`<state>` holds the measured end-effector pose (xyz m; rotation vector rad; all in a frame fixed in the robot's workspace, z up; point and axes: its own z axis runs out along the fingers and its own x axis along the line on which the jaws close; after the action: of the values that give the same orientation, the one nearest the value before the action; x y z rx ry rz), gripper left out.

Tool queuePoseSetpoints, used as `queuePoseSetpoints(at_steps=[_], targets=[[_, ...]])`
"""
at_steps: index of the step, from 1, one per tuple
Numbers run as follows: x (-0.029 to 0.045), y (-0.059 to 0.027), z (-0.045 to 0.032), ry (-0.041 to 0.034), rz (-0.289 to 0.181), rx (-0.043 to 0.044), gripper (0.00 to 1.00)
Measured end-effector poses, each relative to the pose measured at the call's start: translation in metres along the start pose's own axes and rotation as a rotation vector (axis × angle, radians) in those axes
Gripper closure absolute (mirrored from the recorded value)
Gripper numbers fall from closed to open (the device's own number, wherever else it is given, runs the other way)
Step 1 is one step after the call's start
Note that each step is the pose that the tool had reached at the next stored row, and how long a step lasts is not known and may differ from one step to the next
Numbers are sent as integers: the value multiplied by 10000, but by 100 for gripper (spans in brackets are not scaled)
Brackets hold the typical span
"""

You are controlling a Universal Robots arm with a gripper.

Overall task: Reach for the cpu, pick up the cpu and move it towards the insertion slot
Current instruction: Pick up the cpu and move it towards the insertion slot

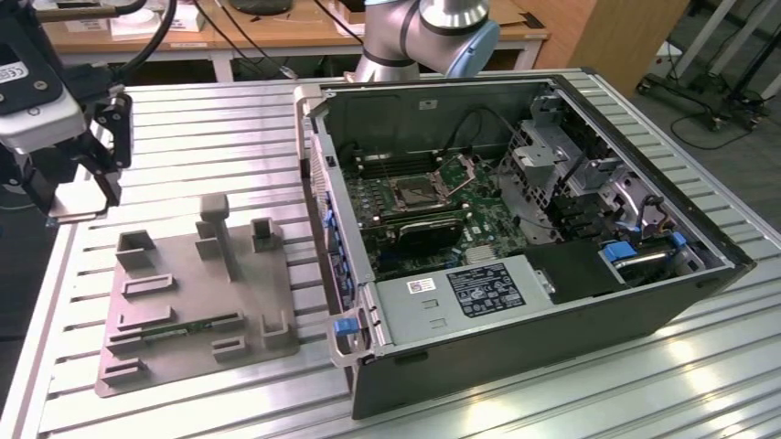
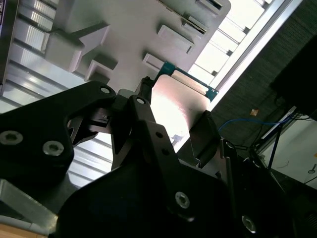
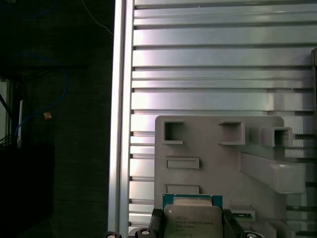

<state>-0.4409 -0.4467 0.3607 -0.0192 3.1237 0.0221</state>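
The cpu (image 3: 192, 221) is a flat silvery square chip with a green rim, and its shiny face (image 2: 177, 104) catches the light. My gripper (image 3: 193, 225) is shut on it, one black finger (image 3: 157, 222) against each side edge. In the exterior view the gripper (image 1: 76, 197) hangs at the far left, above the table's edge and behind the grey fixture plate (image 1: 196, 293). The insertion slot (image 1: 415, 192) is a dark square socket with its silver frame lifted, inside the open computer case (image 1: 513, 256) well to the exterior view's right.
The grey plate (image 3: 218, 148) carries raised blocks and pockets, with a narrow green memory stick (image 1: 183, 327) lying in one. The ribbed metal table (image 1: 219, 119) ends just beside the gripper. The robot arm's base (image 1: 427, 37) stands behind the case.
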Motion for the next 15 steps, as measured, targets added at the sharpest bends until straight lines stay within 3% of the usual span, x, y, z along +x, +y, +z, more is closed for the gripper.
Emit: queuePoseSetpoints(at_steps=[15], targets=[[-1,1,-84,1,0,1,45]])
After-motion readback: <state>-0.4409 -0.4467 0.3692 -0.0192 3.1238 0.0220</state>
